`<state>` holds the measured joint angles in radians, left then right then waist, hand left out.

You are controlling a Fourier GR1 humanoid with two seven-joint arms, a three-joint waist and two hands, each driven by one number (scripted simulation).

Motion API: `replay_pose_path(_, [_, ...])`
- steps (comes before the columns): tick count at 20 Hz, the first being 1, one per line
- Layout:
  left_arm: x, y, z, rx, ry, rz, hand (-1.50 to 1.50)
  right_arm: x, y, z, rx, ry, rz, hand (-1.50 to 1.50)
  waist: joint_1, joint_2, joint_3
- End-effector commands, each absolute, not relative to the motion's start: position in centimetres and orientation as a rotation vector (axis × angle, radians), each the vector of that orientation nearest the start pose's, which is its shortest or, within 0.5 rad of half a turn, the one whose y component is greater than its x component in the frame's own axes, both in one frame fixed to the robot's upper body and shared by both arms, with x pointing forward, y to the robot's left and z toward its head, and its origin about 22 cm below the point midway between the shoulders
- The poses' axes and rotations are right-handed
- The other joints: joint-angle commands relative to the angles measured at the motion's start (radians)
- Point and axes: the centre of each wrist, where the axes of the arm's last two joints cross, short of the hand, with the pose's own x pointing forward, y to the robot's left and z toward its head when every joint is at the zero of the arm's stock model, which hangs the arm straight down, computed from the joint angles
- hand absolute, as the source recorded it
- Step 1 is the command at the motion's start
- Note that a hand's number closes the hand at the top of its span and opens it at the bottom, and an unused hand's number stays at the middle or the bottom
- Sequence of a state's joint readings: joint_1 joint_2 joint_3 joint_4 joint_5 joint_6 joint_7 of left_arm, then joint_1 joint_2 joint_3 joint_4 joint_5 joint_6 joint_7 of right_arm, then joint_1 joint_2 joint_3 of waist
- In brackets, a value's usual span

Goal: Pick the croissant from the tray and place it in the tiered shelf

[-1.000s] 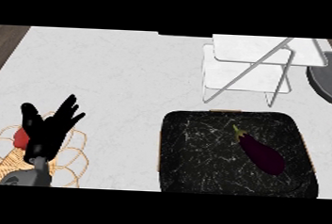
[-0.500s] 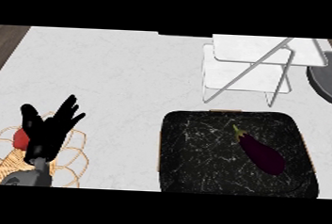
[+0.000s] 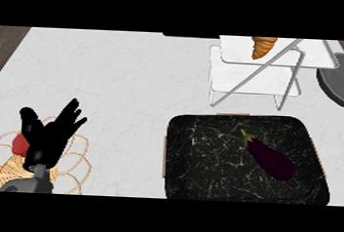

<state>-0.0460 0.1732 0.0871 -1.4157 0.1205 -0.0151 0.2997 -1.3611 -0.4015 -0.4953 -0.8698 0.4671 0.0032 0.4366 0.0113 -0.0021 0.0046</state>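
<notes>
Purple eggplant (image 3: 269, 158) on black tray (image 3: 201, 178), wire basket (image 3: 7, 167) beside

- At the view's eight o'clock, the left robot hand (image 3: 50, 134): matte black throughout, slim tapering fingers and a thicker thumb.
- Below it, a short grey forearm (image 3: 26, 184), smooth and rounded, meeting the black wrist.

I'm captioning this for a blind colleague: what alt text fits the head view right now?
A croissant lies on the top level of a white tiered shelf at the far right of a pale counter. Nearer, a black marbled tray holds an eggplant. At lower left, the open left hand rests over a wire basket holding something red.
</notes>
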Motion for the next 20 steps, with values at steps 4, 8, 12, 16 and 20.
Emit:
replay_pose_path(4, [25.3, 28.9, -2.7, 0.102, -1.112, 0.049, 0.0, 42.1, -28.8, 37.6, -0.623, -1.762, -0.225, -1.5, -0.007, 0.004, -0.005])
replay_pose_path(8, [24.9, 30.9, -1.6, 0.101, -1.111, 0.053, 0.0, 40.0, -34.4, 39.1, -0.72, -1.728, -0.354, -1.5, -0.01, 0.003, -0.005])
replay_pose_path(12, [25.6, 28.9, -2.9, 0.091, -1.118, 0.049, 0.0, 38.9, -36.8, 39.8, -0.706, -1.693, -0.488, -1.5, -0.016, 0.004, -0.005])
replay_pose_path(16, [24.1, 28.5, -2.8, 0.089, -1.122, 0.054, 0.0, 34.7, -44.9, 39.4, -0.653, -1.709, -0.527, -1.5, -0.017, 0.002, -0.003])
replay_pose_path(20, [25.3, 29.9, -2.3, 0.098, -1.105, 0.047, 0.0, 32.7, -48.0, 38.5, -0.626, -1.711, -0.472, -1.5, -0.017, 0.003, -0.004])
